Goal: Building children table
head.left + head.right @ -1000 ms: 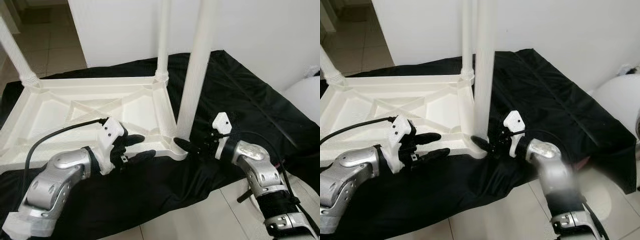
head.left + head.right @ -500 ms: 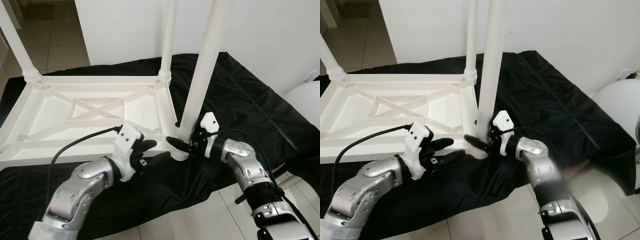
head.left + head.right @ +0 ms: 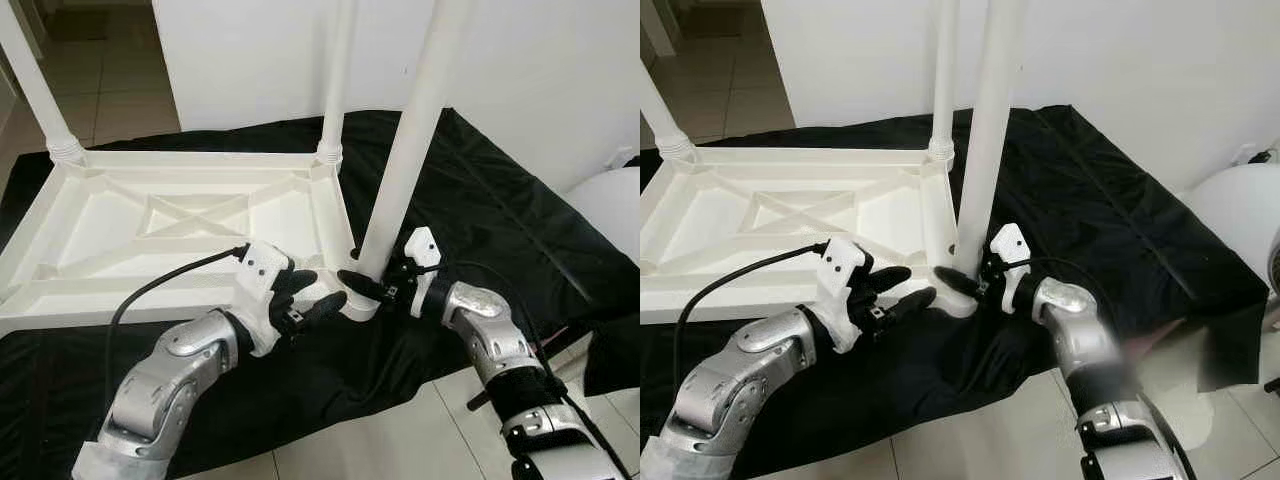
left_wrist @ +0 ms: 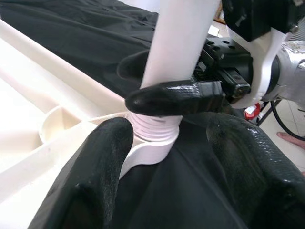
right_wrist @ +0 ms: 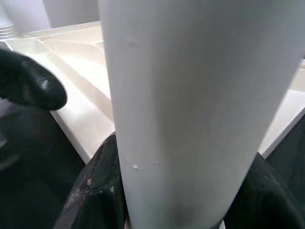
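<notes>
A white plastic table lies upside down on a black cloth. Two legs stand up at its far corners. A third leg stands in the near right corner socket. My right gripper is shut on this leg just above the socket, one finger across its front and one behind. My left gripper is open just left of the socket, above the cloth, its fingers either side of the leg's threaded base without touching it.
A white wall rises right behind the cloth. Tiled floor runs along the near edge and at the far left. A large white rounded object sits at the right. A black cable trails from my left wrist over the table's rim.
My left gripper has moved right, closer to the near corner socket, still open. My right gripper is still closed on the leg. The camera has shifted a little.
</notes>
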Robot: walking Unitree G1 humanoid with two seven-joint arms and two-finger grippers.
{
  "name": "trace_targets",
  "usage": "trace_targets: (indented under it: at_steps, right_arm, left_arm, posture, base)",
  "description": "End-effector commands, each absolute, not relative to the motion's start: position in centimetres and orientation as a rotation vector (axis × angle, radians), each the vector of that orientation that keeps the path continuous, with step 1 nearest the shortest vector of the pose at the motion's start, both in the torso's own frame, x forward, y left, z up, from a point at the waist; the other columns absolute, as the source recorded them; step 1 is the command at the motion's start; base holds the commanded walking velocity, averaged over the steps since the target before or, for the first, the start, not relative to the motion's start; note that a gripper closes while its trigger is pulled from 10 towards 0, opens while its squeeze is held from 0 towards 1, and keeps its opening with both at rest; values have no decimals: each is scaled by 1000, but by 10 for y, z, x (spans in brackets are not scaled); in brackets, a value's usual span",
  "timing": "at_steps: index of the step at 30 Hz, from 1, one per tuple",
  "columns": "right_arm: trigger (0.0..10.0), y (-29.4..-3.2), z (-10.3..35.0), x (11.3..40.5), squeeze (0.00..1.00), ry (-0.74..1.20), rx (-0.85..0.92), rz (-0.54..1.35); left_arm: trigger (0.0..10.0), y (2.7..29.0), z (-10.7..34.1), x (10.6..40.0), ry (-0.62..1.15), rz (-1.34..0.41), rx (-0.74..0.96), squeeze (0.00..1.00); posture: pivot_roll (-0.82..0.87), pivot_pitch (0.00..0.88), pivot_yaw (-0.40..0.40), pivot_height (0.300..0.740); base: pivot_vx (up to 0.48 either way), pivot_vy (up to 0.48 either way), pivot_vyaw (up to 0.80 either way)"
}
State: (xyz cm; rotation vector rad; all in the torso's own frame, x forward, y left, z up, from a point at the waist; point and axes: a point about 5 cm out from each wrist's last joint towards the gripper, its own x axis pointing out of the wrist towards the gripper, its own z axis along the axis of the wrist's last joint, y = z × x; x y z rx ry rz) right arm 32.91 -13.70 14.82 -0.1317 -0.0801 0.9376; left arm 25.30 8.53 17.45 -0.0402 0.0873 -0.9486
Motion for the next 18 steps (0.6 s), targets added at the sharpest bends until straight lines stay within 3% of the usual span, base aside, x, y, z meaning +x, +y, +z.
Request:
trace_targets:
  at_steps: [1,18]
  right_arm:
    - [10000,-141,153,330,0,-103,-105,900]
    - [10000,-138,149,325,0,-56,-10,193]
  left_arm:
    - [10000,84,176,252,80,-935,-25,0]
    - [10000,85,170,254,53,-915,27,0]
  posture:
    - [4,20,-54,740]
    - [-12,2,-35,740]
  base:
    - [0,0,0]
    - [0,0,0]
